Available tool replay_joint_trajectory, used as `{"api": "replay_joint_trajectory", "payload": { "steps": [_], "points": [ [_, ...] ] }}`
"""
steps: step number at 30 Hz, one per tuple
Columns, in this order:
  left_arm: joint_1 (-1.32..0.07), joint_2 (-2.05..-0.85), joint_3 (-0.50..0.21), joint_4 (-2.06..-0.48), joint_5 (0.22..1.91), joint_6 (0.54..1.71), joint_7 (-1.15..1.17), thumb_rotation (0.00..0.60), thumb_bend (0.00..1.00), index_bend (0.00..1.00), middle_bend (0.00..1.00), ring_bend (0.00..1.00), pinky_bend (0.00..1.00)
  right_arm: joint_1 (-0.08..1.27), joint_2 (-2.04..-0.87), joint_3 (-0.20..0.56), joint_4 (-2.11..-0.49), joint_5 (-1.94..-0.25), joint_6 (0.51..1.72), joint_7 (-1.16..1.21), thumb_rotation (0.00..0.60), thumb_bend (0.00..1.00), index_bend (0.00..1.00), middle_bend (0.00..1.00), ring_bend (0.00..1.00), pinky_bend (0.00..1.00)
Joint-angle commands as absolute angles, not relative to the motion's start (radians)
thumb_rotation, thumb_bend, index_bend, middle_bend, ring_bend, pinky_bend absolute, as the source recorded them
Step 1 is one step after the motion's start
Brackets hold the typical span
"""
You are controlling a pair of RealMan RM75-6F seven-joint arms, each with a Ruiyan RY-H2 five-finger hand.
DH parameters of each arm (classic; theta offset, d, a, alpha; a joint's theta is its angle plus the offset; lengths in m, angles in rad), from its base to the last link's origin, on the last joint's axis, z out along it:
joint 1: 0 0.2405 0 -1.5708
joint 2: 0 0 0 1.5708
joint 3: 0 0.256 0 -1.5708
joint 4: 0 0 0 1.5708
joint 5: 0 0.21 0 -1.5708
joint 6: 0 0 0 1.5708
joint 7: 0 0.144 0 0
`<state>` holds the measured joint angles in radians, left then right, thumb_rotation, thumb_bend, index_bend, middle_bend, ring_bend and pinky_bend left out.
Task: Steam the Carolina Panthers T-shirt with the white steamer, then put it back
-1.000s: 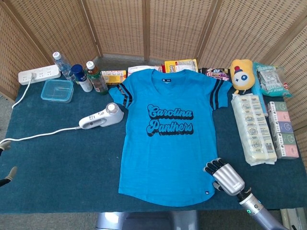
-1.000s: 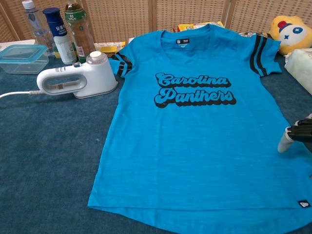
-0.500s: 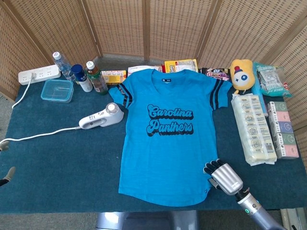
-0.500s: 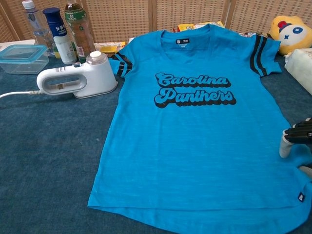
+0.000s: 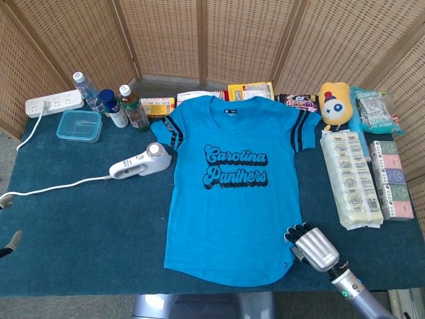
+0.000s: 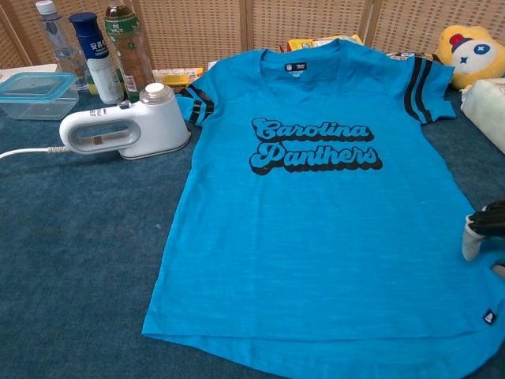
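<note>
The blue Carolina Panthers T-shirt (image 5: 229, 193) lies flat, front up, in the middle of the dark blue table (image 5: 80, 226). The white steamer (image 5: 140, 162) stands on its base just left of the shirt's sleeve, and its cord (image 5: 53, 187) runs off to the left. My right hand (image 5: 311, 244) sits at the shirt's lower right hem, fingers curled down onto the fabric edge; the chest view shows only its fingertips (image 6: 473, 241). Whether it grips the cloth is unclear. Only a sliver of my left hand (image 5: 12, 240) shows at the left edge.
Bottles (image 5: 126, 106), a clear lidded box (image 5: 79, 125) and a power strip (image 5: 54, 103) stand at the back left. Snack packs (image 5: 249, 91) line the back. A yellow plush (image 5: 334, 104), tissue packs (image 5: 350, 179) and boxes (image 5: 392, 179) fill the right side.
My right hand has slid a little toward the table's near edge along the shirt's right hem. The hem corner with the small tag shifted slightly. The steamer has not moved.
</note>
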<state>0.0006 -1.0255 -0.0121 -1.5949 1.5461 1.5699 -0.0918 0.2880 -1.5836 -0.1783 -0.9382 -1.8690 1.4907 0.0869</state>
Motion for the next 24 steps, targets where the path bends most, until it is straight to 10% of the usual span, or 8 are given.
{"api": "replay_joint_trajectory", "payload": {
  "steps": [1, 24],
  "points": [
    [0.0, -1.024, -0.012, -1.595, 1.548, 1.57, -0.094, 0.454, 0.34, 0.13, 0.28, 0.21, 0.25, 0.287, -1.584, -0.18, -0.937, -1.87, 1.493, 0.088, 0.6, 0.51, 0.48, 0.45, 0.43, 0.48],
    [-0.001, -1.022, -0.016, -1.592, 1.549, 1.575, -0.099, 0.456, 0.34, 0.13, 0.28, 0.21, 0.25, 0.293, -1.582, -0.181, -0.954, -1.877, 1.506, 0.092, 0.6, 0.52, 0.68, 0.55, 0.55, 0.58]
  ]
}}
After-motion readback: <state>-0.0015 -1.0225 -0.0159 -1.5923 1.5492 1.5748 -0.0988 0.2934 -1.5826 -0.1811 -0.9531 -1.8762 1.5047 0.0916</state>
